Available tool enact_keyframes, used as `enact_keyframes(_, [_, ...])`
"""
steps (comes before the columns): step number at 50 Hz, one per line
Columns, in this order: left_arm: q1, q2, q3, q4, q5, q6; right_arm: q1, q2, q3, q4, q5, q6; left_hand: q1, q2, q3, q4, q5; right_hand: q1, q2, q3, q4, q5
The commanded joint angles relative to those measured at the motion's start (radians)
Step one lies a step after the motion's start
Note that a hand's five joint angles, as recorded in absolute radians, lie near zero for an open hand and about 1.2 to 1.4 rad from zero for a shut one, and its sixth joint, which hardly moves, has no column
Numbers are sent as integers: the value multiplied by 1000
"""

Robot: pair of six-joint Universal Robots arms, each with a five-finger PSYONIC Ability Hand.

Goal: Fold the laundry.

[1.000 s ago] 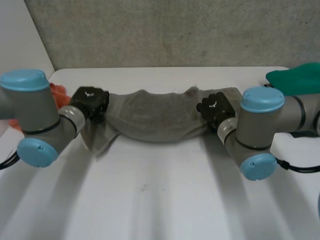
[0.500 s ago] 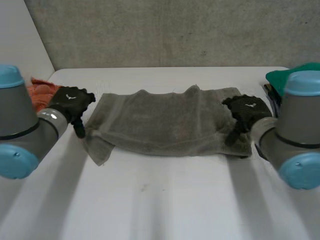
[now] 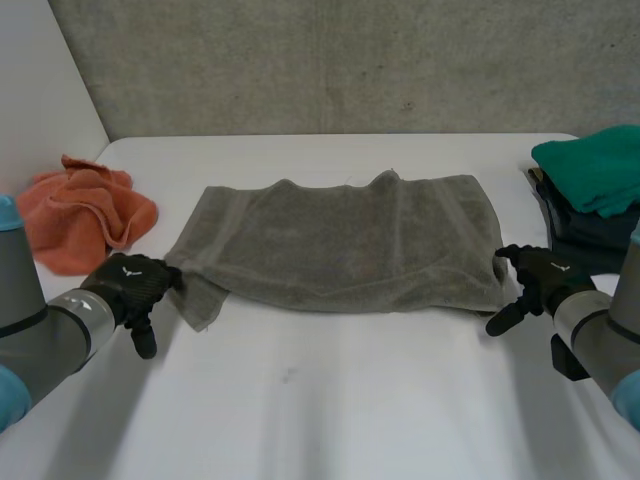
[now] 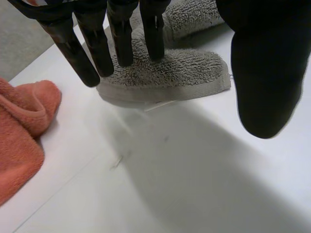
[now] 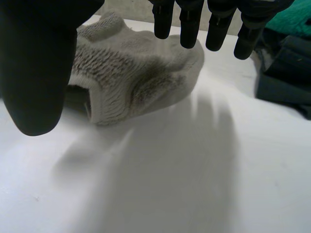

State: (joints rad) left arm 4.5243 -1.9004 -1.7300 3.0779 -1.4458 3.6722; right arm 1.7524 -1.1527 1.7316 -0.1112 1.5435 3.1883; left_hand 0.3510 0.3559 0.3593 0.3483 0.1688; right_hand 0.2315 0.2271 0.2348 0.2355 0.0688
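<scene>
Rough grey wall [image 3: 350, 60] fills the top of the frame, and the white desk [image 3: 330, 400] spreads below it, matte and smooth enough, I think, that cloth will slide on it rather than catch. At centre frame lies the grey towel [image 3: 340, 245], stretched wide from left to right and seemingly doubled over once, its far edge a little wavy.

My left robot hand [image 3: 130, 285] sits at the lower left, just beside the towel's near left corner, where a small flap sticks out past the fold. Its fingers are straight and spread from the thumb, holding nothing. My right robot hand [image 3: 540, 275] is at the lower right, just off the near right corner, equally wide and empty. Its wrist view shows that corner humped up with the layers gaping.

As I judge it, the first fold is down and the next one runs sideways, end over end. To do that well I would first square things: bring the stray left flap into line and press the humped right corner flat. Then I would pinch both layers together at one end so the lower one does not lag, carry it low and level, and lay edge on edge before letting go.

At the left edge an orange cloth [image 3: 80, 215] lies crumpled, well apart from the towel. At the right edge a green cloth [image 3: 590, 170] rests on a dark folded pile [image 3: 575, 235], near enough that my right arm should sweep with care.
</scene>
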Motion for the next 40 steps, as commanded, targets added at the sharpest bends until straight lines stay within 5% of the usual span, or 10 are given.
enact_keyframes(1, [-7,-95,85,16,28,-8,42,99,-52,-22,10,57,-82,-87,-90,-79,-74,259,264,256,255,248])
enact_keyframes(3, [-13,-114,108,21,33,-14,48,117,-70,-25,20,74,-120,-125,-128,-117,-112,450,454,447,446,438])
enact_keyframes(6, [-24,-152,155,36,27,-18,53,139,-104,-50,47,113,-176,-181,-185,-174,-169,1136,1140,1132,1132,1124])
enact_keyframes(7, [-28,-167,177,45,24,-20,55,140,-110,-59,52,117,-176,-181,-185,-174,-169,1165,1169,1161,1161,1153])
enact_keyframes(22, [-103,-314,378,62,-16,32,59,99,-162,-148,58,-183,-176,-181,-185,-174,-169,1165,1169,1161,1161,1153])
enact_keyframes(31, [-140,-381,486,62,-48,84,71,99,-179,-134,55,-223,-117,-122,-125,-114,-110,1165,1169,1161,1161,1153])
enact_keyframes(35, [-149,-408,521,65,-50,100,71,99,-181,-125,53,-228,53,48,45,56,60,1165,1169,1161,1161,1153])
enact_keyframes(40, [-151,-419,532,81,-24,100,62,99,-187,-113,53,-235,653,648,645,656,661,1165,1169,1161,1161,1153])
